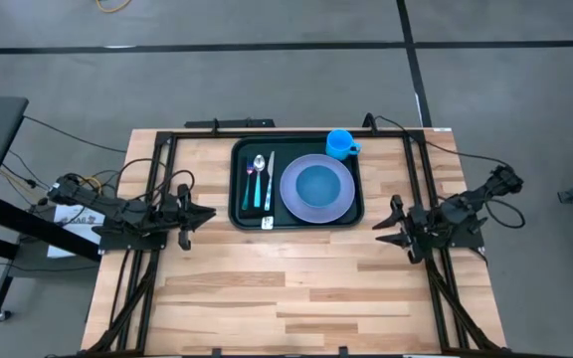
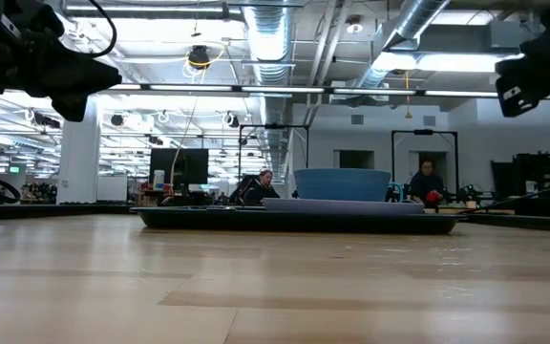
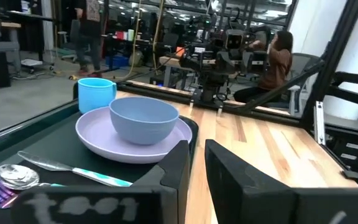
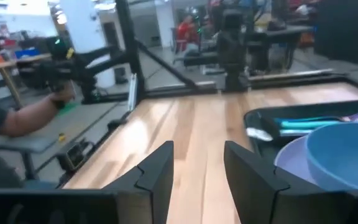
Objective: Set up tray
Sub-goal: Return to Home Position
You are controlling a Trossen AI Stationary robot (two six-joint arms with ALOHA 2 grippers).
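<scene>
The dark green tray (image 1: 243, 211) lies in the middle of the table's far half. On it sits a lavender plate (image 1: 288, 189) carrying a blue bowl (image 1: 317, 185), which also shows in the left wrist view (image 3: 143, 118). A blue cup (image 1: 341, 144) stands at the tray's far right corner. A spoon (image 1: 257, 167) and other cutlery (image 1: 268, 179) lie on the tray's left part. My left gripper (image 1: 207, 214) (image 3: 196, 149) waits left of the tray, narrowly open and empty. My right gripper (image 1: 384, 227) (image 4: 197, 149) waits right of the tray, open and empty.
Black frame rails (image 1: 167, 169) run along the table's left, right and far sides under both arms. Bare wood (image 1: 296, 288) fills the near half of the table. People sit at desks in the room beyond (image 3: 278, 59).
</scene>
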